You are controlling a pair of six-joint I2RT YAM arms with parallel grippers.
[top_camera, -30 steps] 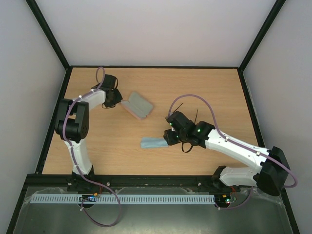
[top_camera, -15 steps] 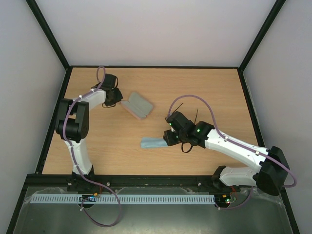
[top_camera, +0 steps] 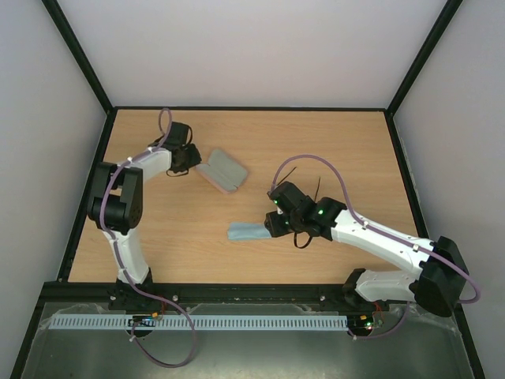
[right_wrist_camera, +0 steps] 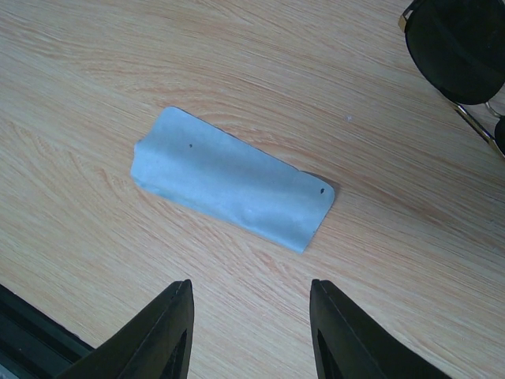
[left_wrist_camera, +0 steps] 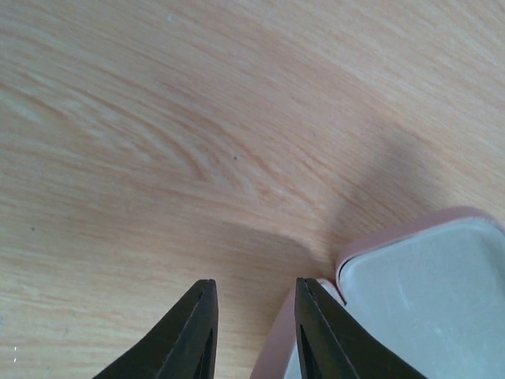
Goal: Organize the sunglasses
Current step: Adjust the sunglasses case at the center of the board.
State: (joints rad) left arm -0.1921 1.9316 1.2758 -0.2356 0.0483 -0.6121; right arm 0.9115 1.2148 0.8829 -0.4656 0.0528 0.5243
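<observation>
Nothing had yet been stowed — the sunglasses [right_wrist_camera: 461,47] were seen on the counter [right_wrist_camera: 95,71] near the blue cloth [right_wrist_camera: 233,180], outside the opened pink case [top_camera: 222,171]. The right hand [right_wrist_camera: 251,286] was held apart over the cloth, the left hand [left_wrist_camera: 254,286] apart — empty — at the case's rim.

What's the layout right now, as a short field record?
right hand: open, holding nothing
left hand: open, holding nothing
case: open, nothing seen inside, rim at the left hand
cloth: on the table, in front of the right hand
sunglasses: on the table, beside the cloth, not held
</observation>
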